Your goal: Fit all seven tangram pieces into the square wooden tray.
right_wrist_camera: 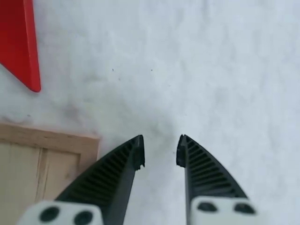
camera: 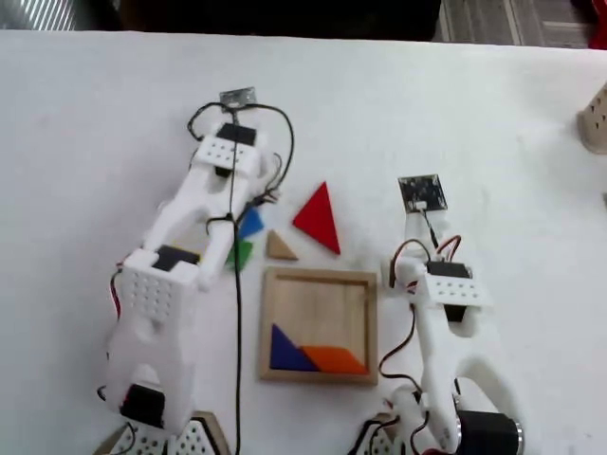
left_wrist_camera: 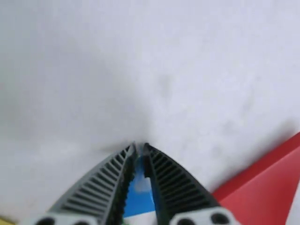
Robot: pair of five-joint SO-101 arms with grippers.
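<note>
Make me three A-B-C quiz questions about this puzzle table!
1. How many pieces lie in the square wooden tray? A two B four C seven
2. Where is the big red plastic triangle? A in the tray B on the white table beyond the tray C in a pincer
3. How is the right pincer? A open, empty B shut on a piece C shut, empty
Answers: 1 A, just the dark blue triangle and the orange piece lie inside; 2 B, it lies on the table past the tray's far rim; 3 A, its fingers stand apart with bare table between.
</note>
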